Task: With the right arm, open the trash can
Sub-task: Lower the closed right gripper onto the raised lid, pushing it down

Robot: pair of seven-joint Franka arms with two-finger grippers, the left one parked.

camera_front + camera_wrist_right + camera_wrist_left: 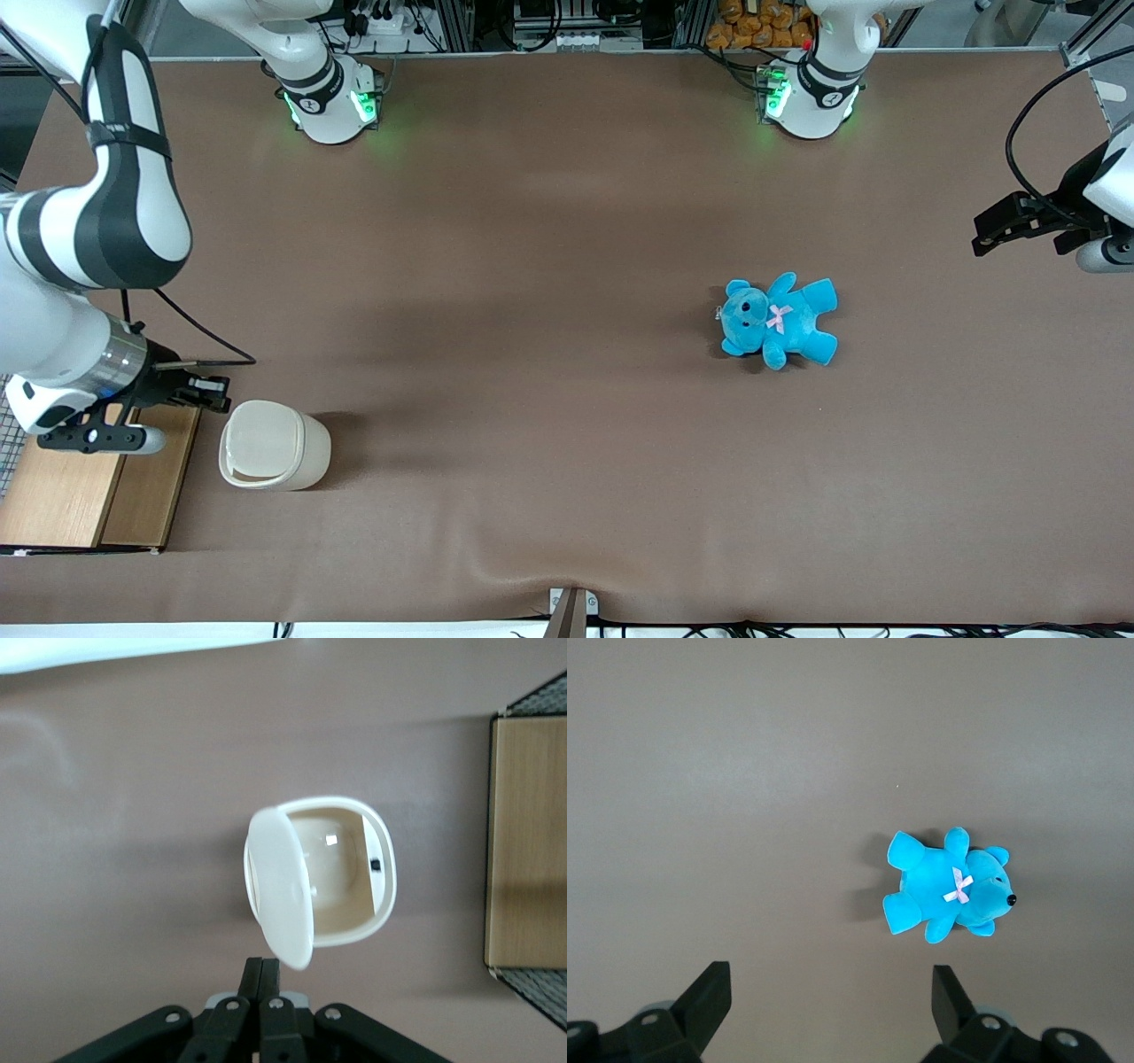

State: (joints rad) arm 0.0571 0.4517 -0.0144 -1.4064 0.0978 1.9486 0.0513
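The trash can (276, 446) is a small cream-white bin standing on the brown table toward the working arm's end. In the right wrist view its lid (282, 889) is tilted up on edge and the hollow inside of the trash can (341, 870) shows. The right arm (97, 213) reaches down beside the wooden box. Its gripper (215, 390) hovers well above the table, close to the can's rim and a little farther from the front camera. The gripper (263, 964) is shut on nothing, with its fingertips pressed together right by the lid's edge.
A wooden box with wire mesh (89, 483) stands beside the can at the table's end; it also shows in the right wrist view (527, 877). A blue teddy (780, 321) lies toward the parked arm's end of the table and shows in the left wrist view (948, 890).
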